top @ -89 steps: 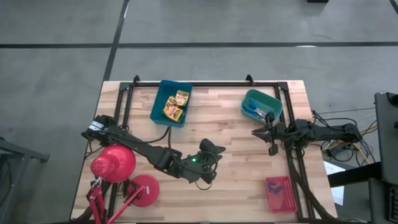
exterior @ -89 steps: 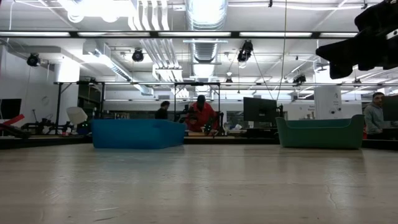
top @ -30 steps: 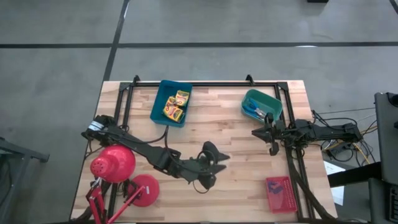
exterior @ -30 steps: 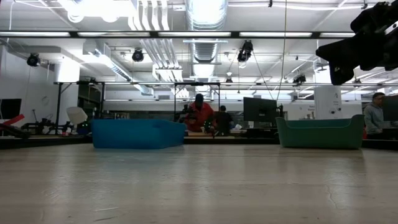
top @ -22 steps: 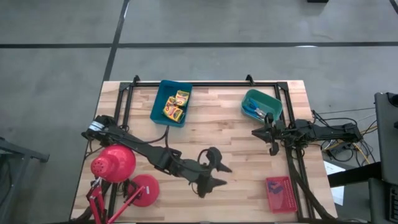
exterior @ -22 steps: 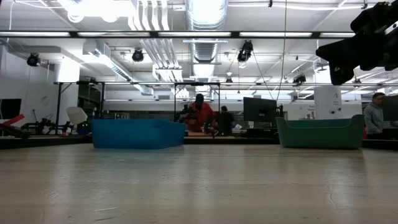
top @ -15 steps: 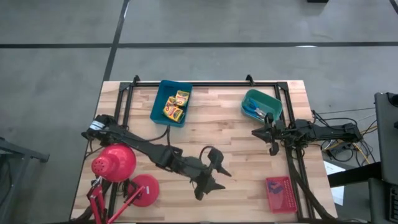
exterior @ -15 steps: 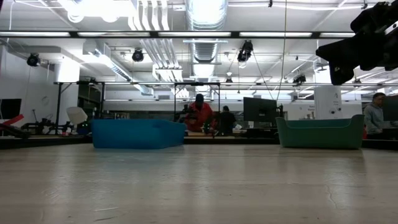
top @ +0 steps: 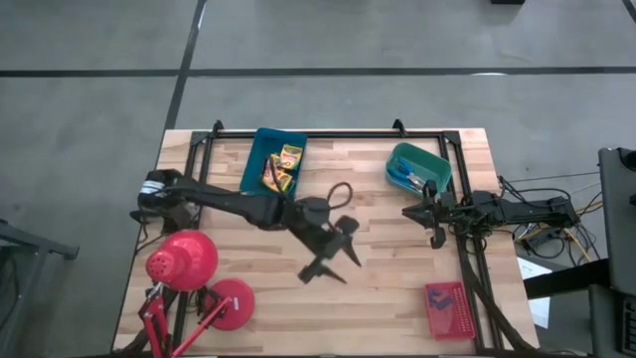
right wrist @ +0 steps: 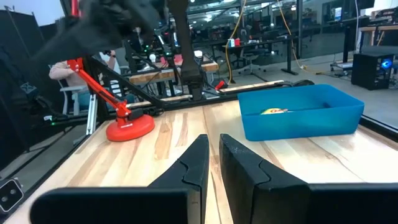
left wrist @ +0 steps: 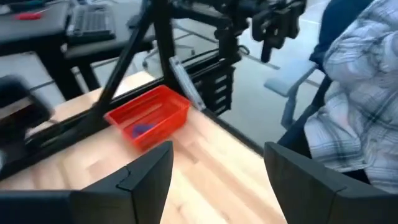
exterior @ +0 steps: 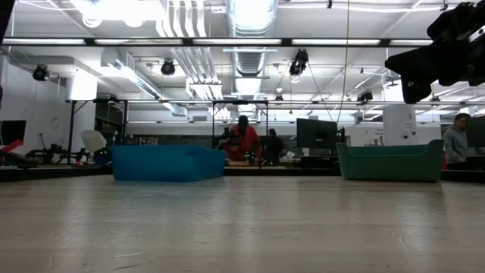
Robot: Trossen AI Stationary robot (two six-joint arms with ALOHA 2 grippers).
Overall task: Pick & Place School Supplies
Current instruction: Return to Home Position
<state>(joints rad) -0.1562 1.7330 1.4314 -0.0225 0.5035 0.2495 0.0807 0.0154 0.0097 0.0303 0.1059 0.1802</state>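
My left gripper (top: 338,247) hovers open over the middle of the table and holds nothing; in the left wrist view its fingers (left wrist: 217,155) stand wide apart, facing the red tray (left wrist: 149,115). My right gripper (top: 409,212) waits shut above the table's right side, beside the teal tray (top: 417,167), its fingers (right wrist: 214,149) close together. The yellow crayon boxes (top: 280,167) lie in the blue tray (top: 256,164); one box (right wrist: 273,111) shows over its rim. Blue-handled scissors (top: 407,175) lie in the teal tray. Purple sticks (left wrist: 143,129) lie in the red tray (top: 447,310).
A red desk lamp (top: 184,264) with a round base (right wrist: 129,127) stands at the near left corner. A black frame (top: 328,133) runs along the table's far and side edges. Bare wood lies between the trays. A person in a plaid shirt (left wrist: 360,93) sits beyond the table's near side.
My left arm has shifted a little over the table's near middle, turning as it went, and its gripper has stayed open. My right arm has kept still. The trays and their contents have not moved.
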